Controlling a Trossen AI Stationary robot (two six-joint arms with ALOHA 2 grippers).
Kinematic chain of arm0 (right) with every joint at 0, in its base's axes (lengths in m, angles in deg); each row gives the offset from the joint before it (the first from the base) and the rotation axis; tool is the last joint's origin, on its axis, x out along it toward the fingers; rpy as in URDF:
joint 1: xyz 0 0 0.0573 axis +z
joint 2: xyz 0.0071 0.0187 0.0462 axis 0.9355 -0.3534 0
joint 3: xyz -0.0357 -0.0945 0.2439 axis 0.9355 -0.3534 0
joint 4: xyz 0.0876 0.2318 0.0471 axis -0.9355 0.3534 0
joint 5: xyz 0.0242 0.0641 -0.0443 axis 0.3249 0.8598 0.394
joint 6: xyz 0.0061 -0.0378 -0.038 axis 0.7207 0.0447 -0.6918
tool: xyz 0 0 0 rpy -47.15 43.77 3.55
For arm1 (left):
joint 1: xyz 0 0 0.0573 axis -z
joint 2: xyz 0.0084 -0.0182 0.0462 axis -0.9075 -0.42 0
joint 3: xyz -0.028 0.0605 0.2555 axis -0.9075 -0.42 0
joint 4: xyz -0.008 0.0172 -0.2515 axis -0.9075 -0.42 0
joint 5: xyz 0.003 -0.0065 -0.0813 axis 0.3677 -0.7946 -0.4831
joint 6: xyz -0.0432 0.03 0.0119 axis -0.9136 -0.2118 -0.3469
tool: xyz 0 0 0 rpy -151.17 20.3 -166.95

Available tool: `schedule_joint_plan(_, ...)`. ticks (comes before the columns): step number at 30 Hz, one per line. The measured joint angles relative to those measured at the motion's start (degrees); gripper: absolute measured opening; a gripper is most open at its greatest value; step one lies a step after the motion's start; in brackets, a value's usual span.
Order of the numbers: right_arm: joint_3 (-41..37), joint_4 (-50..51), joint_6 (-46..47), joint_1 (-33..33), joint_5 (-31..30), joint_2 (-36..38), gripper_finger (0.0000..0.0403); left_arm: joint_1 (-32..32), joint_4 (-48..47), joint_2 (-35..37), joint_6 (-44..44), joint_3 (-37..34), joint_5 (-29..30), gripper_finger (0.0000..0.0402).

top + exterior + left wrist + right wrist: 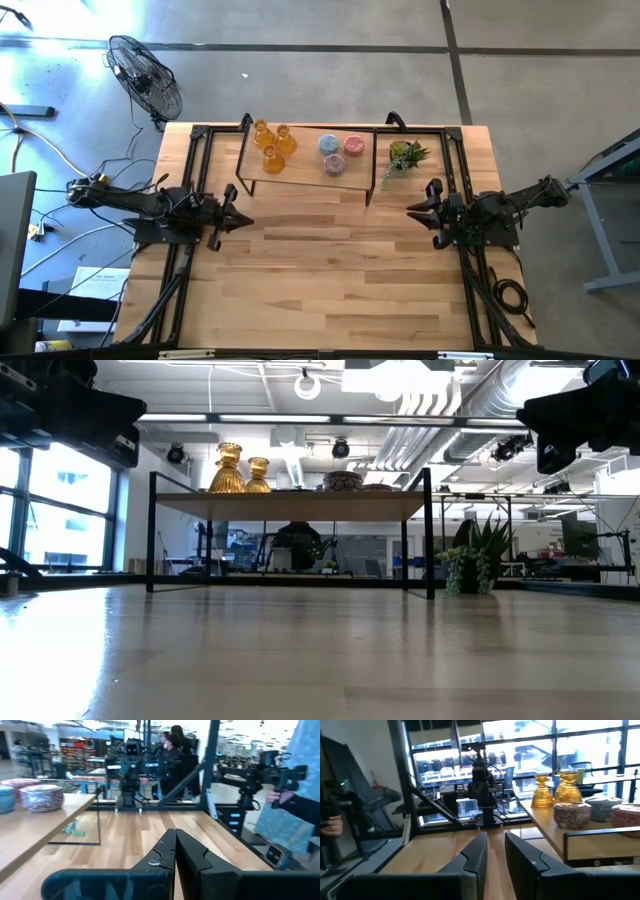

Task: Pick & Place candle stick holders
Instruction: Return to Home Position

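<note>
Six candle stick holders stand on a low wooden shelf with black legs at the table's far middle. Three amber bottle-like ones are on its left part. Three squat round ones are on its right part: blue-grey, pink and mauve. The right wrist view shows the amber ones behind the squat ones. My left gripper hangs shut at the table's left, pointing level toward the middle. My right gripper hangs at the table's right with a narrow gap and nothing between its fingers.
A small green potted plant stands on the table right of the shelf. Black frame rails run along both table sides. A fan stands on the floor at far left. A person stands beyond the table. Bare wood lies before the shelf.
</note>
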Motion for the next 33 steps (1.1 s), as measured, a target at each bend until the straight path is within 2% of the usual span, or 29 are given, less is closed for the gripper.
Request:
schedule_joint_plan(4, 0.0, 0.02, 0.46, 0.06, 0.59, 0.0, 0.0062, 0.0, -3.31, 1.87, -0.8, 0.0, -0.35, 0.0001)
schedule_joint_plan(8, 0.0, 0.06, 1.34, 0.04, 0.63, 0.0, 0.0062, -0.02, -6.44, 3.84, -3.16, 0.0, 3.89, 0.0001)
schedule_joint_plan(14, -0.02, 0.04, 2.68, 0.04, -4.04, 0.0, 0.0053, 0.0, -6.63, 5.14, -3.06, 0.0, 2.52, 0.0001)
schedule_joint_plan(20, -0.02, 0.04, 3.25, 0.04, -3.27, 0.0, 0.0005, 0.0, -6.66, 5.15, -3.06, 0.0, 2.54, 0.0001)
schedule_joint_plan(29, -0.02, 0.46, 3.0, 0.06, -3.87, 0.0, 0.0005, 0.0, -6.79, 5.13, -4.48, 0.0, 1.69, 0.0001)
schedule_joint_plan(33, -0.02, 0.46, 2.83, 0.06, -3.75, 0.0, 0.0002, 0.0, -7.52, 5.1, -2.1, 0.0, -0.02, 0.0001)
